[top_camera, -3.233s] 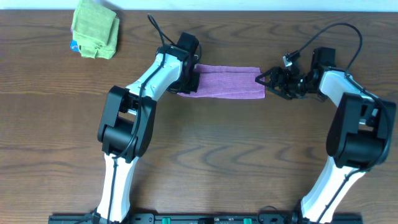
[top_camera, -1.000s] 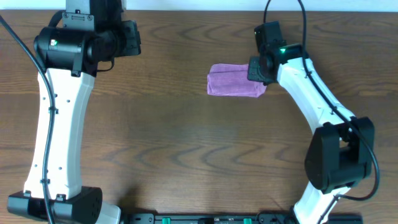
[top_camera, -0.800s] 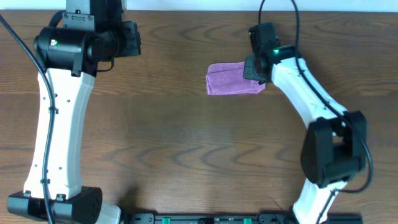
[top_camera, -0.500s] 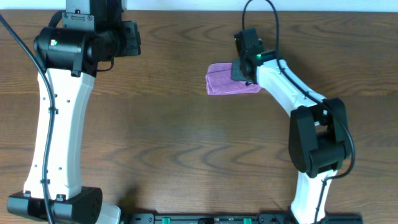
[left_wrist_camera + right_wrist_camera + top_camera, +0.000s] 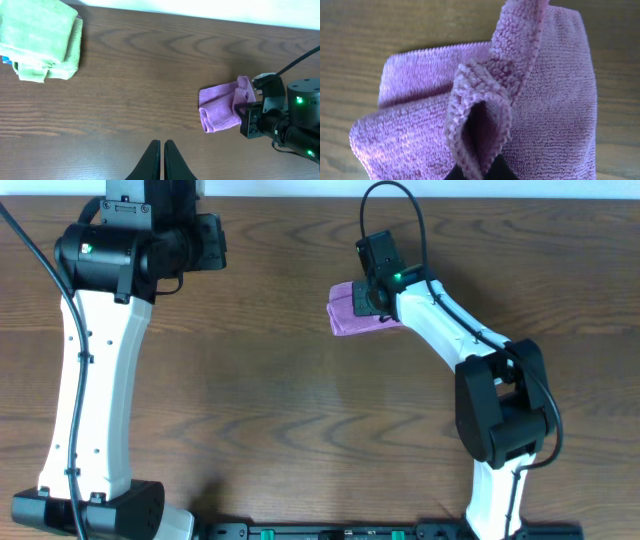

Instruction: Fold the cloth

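The purple cloth [image 5: 345, 312] lies folded over itself at the back middle of the wooden table, and it also shows in the left wrist view as the cloth [image 5: 218, 106]. My right gripper [image 5: 373, 302] sits over its right part, shut on a pinched loop of the cloth's edge. In the right wrist view that edge stands up from the cloth [image 5: 547, 105], rising out of the right gripper [image 5: 480, 172]. My left gripper [image 5: 162, 145] hangs high above the table, well left of the cloth, shut and holding nothing.
A folded light green cloth [image 5: 40, 42] lies at the back left corner of the table, with something blue under it. The left arm [image 5: 95, 330] stands tall along the left side. The right arm [image 5: 450, 330] slants from the front right to the cloth.
My right gripper has moved left with the cloth's right edge, carrying it over the rest, so the cloth now looks shorter and bunched. The left arm has risen away from the cloth.
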{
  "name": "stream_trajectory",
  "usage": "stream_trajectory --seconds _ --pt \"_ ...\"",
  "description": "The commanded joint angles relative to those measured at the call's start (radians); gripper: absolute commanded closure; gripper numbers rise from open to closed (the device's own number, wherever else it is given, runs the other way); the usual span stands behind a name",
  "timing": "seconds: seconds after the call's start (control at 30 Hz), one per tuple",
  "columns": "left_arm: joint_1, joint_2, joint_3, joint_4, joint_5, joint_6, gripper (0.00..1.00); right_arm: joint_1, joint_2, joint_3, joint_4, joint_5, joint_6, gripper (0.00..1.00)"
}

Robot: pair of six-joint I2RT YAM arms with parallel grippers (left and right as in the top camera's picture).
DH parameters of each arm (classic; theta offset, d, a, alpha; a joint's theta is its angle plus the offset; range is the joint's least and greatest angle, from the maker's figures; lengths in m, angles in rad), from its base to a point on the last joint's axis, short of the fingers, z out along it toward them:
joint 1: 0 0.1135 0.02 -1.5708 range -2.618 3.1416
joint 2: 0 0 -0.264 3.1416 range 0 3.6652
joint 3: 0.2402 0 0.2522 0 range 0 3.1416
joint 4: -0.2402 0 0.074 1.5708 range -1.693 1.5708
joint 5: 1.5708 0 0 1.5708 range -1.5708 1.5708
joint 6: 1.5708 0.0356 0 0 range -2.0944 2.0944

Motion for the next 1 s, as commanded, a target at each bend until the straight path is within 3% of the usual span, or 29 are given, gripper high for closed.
stream_trajectory --seconds 0.0,0.7,0.83,0.9,0.97 --pt "0.002 0.0 -0.004 0.0 0.0 0.022 0.94 0.011 0.018 0.021 -0.009 -0.038 -0.067 0.99" --pt "0.002 0.0 -0.004 0.001 -0.004 0.03 0.94 0.07 0.032 0.033 -0.007 -0.125 -0.148 0.98" --pt "0.003 0.0 -0.004 0.016 -0.052 0.033 0.9 0.083 0.032 0.033 -0.012 -0.128 -0.151 0.74" --pt "0.007 -0.001 -0.004 0.04 -0.086 0.033 0.87 0.089 0.032 0.033 -0.009 -0.155 -0.151 0.46" --pt "0.019 -0.001 -0.004 0.061 -0.086 0.033 0.76 0.089 0.032 0.033 -0.003 -0.243 -0.161 0.27"
